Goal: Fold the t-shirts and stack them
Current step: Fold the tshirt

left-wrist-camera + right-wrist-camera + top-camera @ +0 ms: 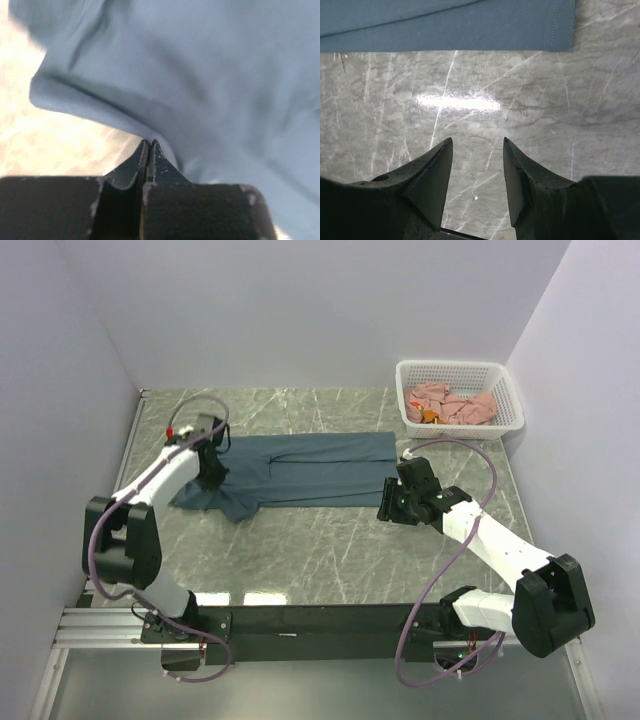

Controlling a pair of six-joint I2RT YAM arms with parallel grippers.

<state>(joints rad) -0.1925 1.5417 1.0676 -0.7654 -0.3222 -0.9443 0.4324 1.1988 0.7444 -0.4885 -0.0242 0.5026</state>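
Marble table [330,550]: slate-blue t-shirt [310,468] flat at far centre. Left gripper [149,142] pinched shut on its left-end fold; thin bite, may slip on lifting. Right gripper [477,142] half open over bare marble beside hem; one-sided pull would skew it.

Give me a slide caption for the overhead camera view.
Left gripper pinching the slate-blue t-shirt at its sleeve end, right gripper open near its hem, pink shirts in the white basket.

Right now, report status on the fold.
Left gripper shut on blue t-shirt edge. Right gripper open above table, just off the shirt. Pink t-shirts in basket; nothing blocking.
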